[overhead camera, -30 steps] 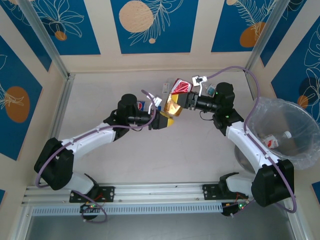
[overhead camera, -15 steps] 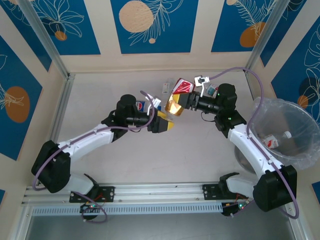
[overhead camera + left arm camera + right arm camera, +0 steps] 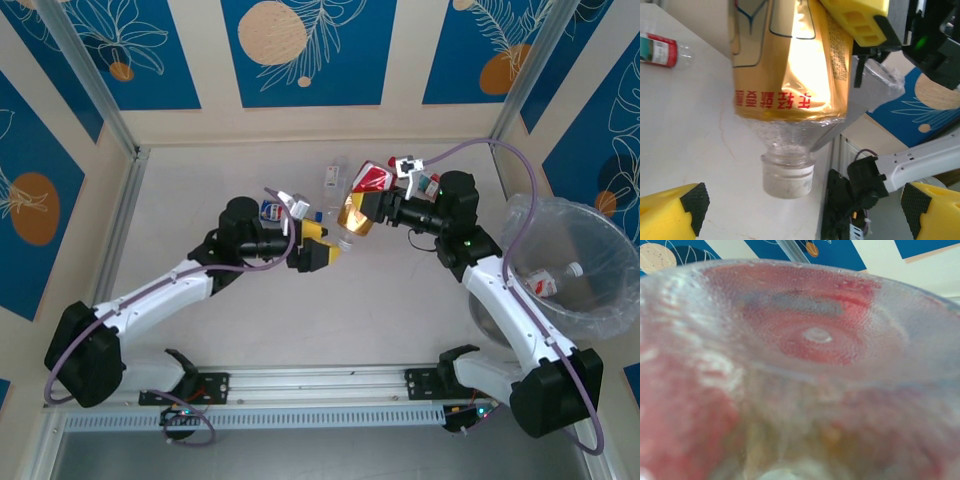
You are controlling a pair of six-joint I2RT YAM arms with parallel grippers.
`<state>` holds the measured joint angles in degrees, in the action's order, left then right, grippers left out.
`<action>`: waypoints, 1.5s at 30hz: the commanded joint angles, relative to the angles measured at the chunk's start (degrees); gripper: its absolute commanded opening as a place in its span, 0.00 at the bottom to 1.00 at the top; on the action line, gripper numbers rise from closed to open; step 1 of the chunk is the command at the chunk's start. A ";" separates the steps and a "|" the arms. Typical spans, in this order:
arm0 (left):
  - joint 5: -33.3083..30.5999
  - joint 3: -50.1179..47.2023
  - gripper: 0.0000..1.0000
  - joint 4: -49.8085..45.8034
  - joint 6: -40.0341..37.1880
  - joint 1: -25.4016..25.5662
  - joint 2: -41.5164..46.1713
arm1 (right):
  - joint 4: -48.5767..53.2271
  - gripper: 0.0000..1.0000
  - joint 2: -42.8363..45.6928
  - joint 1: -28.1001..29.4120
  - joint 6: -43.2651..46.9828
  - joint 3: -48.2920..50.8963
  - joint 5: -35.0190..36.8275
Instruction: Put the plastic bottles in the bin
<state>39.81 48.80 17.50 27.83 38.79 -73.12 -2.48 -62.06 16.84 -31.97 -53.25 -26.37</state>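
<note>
The right gripper (image 3: 373, 207) has its jaws pinching the gold-labelled clear plastic bottle with a white cap (image 3: 356, 202) near its base, which sits right against the right wrist camera (image 3: 815, 335). The bottle is held off the pale table (image 3: 400, 300), cap slanting down towards the left arm. The left gripper (image 3: 323, 248) sits just beside that cap with its yellow jaws spread wide; in its own view they stand well to either side of the cap (image 3: 788, 176), touching nothing. That leaves the right arm carrying the bottle alone, which makes sense, since the round bin lined with a crinkly translucent bag (image 3: 592, 232) stands on that arm's side. A clear red-labelled bottle (image 3: 546, 281) lies inside the bin, while a blue-labelled bottle (image 3: 272, 211) waits on the table by the left wrist.
</note>
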 commanded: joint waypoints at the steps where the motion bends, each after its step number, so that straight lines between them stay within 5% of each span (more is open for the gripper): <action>1: -7.22 -1.74 1.00 0.60 -1.90 0.05 2.50 | 3.30 0.49 1.80 -0.25 3.24 -2.33 2.85; 10: -24.50 -4.39 1.00 -0.28 -0.25 -0.20 6.87 | 9.45 0.49 4.73 -0.39 8.24 -4.50 8.33; 16: -44.11 -5.23 1.00 -7.82 3.05 -0.48 9.81 | 14.59 0.49 7.38 -0.49 11.70 -6.93 15.01; 22: -52.36 -5.74 1.00 -11.87 5.70 -0.72 9.63 | 19.60 0.49 11.29 -0.92 15.76 -9.19 22.15; 34: -54.75 -1.46 1.00 -15.30 4.10 -1.43 3.99 | 30.73 0.48 19.63 -2.13 18.70 -15.00 43.33; 45: -53.08 0.69 1.00 -15.26 3.46 -2.07 0.80 | 33.87 0.49 25.53 -4.95 28.53 -19.33 70.10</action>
<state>-13.61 47.64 2.22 32.42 37.58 -71.83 32.56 -38.63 12.45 -9.28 -71.31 32.29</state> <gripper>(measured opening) 0.997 0.537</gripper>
